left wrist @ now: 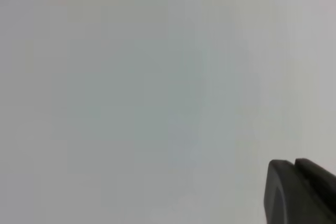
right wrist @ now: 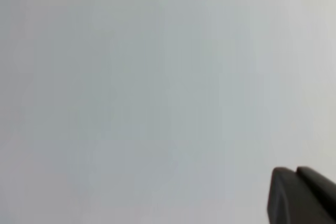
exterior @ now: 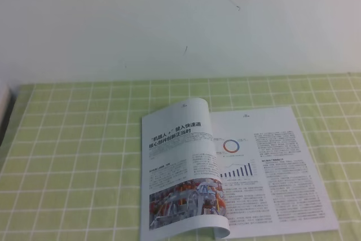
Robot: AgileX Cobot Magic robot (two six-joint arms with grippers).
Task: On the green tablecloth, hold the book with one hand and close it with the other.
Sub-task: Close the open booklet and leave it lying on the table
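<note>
Neither claw appears in the high view, and each wrist view catches only a dark corner of its own claw, left and right, at 5 o'clock against a blank pale wall, so I cannot tell whether either is open or closed, and both seem parked clear of the work. Only the high view shows the light yellow-green tablecloth with thin white grid lines over the worktop. On it, at 5 o'clock, the thin glossy book lies open, left pages arching loosely over the spine, the task apparently not begun.
</note>
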